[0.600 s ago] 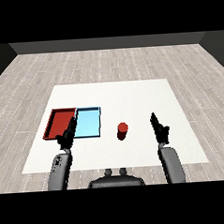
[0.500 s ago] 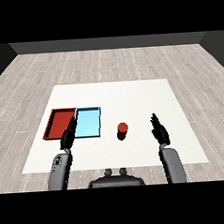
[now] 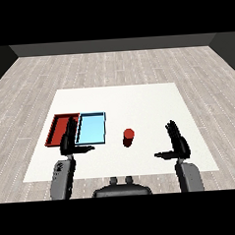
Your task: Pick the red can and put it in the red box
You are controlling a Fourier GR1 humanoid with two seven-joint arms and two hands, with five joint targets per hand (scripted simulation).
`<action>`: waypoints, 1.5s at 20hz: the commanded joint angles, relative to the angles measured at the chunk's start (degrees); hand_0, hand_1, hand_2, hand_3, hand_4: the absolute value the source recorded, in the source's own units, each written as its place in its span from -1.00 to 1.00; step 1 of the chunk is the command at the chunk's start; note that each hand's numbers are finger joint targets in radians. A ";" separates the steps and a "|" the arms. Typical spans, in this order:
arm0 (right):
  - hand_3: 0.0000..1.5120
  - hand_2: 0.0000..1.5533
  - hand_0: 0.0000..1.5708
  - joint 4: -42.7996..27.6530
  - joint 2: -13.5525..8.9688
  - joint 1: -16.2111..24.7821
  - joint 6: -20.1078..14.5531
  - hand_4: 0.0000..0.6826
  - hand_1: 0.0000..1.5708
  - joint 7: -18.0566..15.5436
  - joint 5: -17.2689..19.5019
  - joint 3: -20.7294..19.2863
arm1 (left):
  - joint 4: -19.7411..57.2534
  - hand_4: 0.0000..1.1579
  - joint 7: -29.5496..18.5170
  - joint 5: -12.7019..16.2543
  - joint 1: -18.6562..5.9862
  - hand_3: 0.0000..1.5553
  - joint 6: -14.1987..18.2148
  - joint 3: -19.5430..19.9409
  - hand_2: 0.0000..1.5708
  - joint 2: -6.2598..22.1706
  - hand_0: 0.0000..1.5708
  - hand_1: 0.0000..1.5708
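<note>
Since the earlier frame, both hands have changed noticeably: the right one sits a little lower in the right of the frame, and its thumb now juts out toward the centre with the fingers straight and released, holding nothing. Nearest the viewer, both grey forearms rise from the lower corners of the frame. At lower left the left hand (image 3: 69,142) hangs with fingers straight and released too, thumb now pointing toward the middle, overlapping the near edge of the red tray (image 3: 56,130) in this view; whether it touches the tray cannot be told. Just beyond the hands, near the centre of the frame, the red can (image 3: 128,137) stands upright on the white desk (image 3: 138,98), apart from both hands and somewhat nearer the right one. To its left lies the light blue tray (image 3: 92,128), and left of that, side by side with it, the red tray, which holds nothing visible. As for progress, nothing of the task looks done: the can is not grasped, not lifted, and rests outside both trays. What is left appears to be everything: reaching the can, closing on it, carrying it across the blue tray, and setting it down in the red one.
</note>
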 commanded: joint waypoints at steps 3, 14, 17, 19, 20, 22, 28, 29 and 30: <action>-1.00 -1.00 -1.00 3.26 0.80 1.86 3.72 -1.00 -1.00 -10.65 0.59 -0.63 | -6.30 -1.00 -5.45 -0.27 5.71 -1.00 -0.31 -0.97 -1.00 -1.09 -1.00 -1.00; -1.00 -1.00 -1.00 1.45 0.22 3.51 7.27 -1.00 -1.00 -10.21 -0.50 -3.94 | 1.97 -1.00 -10.71 1.27 2.64 -1.00 -2.97 2.86 -1.00 0.85 -1.00 -1.00; -1.00 -1.00 -1.00 4.86 1.84 -0.66 5.51 -1.00 -1.00 -9.85 2.89 -1.98 | 5.26 -1.00 -12.91 -1.86 0.84 -1.00 -0.46 1.27 -1.00 -1.01 -1.00 -1.00; -1.00 -1.00 -1.00 -2.17 0.92 3.73 6.97 -1.00 -1.00 -5.83 -0.56 -3.70 | 3.79 -1.00 -13.32 -3.10 2.22 -1.00 0.85 -0.99 -1.00 -3.03 -1.00 -1.00; -1.00 -1.00 -1.00 -1.75 0.77 0.81 6.91 -1.00 -1.00 -3.73 -1.04 -3.56 | 1.48 -1.00 -7.64 -1.71 -0.22 -1.00 0.10 0.94 -1.00 -0.59 -1.00 -1.00; -1.00 -1.00 -1.00 0.57 2.40 -5.78 3.60 -1.00 -1.00 1.19 -0.84 -2.08 | 6.21 -1.00 -10.19 -2.26 -2.67 -1.00 1.08 0.77 -1.00 -2.02 -1.00 -1.00; -1.00 -1.00 -1.00 4.21 5.15 -4.73 3.21 -1.00 -1.00 -1.55 -0.21 -0.71 | 7.76 -1.00 -11.59 -0.37 -2.04 -1.00 -0.17 3.51 -1.00 -0.48 -1.00 -1.00; -1.00 -1.00 -1.00 10.51 8.11 -8.90 -0.34 -1.00 -1.00 -4.02 3.64 2.76 | 9.63 -1.00 -13.69 -2.08 -2.30 -1.00 -0.16 2.76 -1.00 -0.31 -1.00 -1.00; -1.00 -1.00 -1.00 9.15 6.76 -11.37 0.85 -1.00 -1.00 0.22 1.08 0.93 | 4.41 -1.00 -11.70 -3.89 0.72 -1.00 2.21 -0.75 -1.00 -3.19 -1.00 -1.00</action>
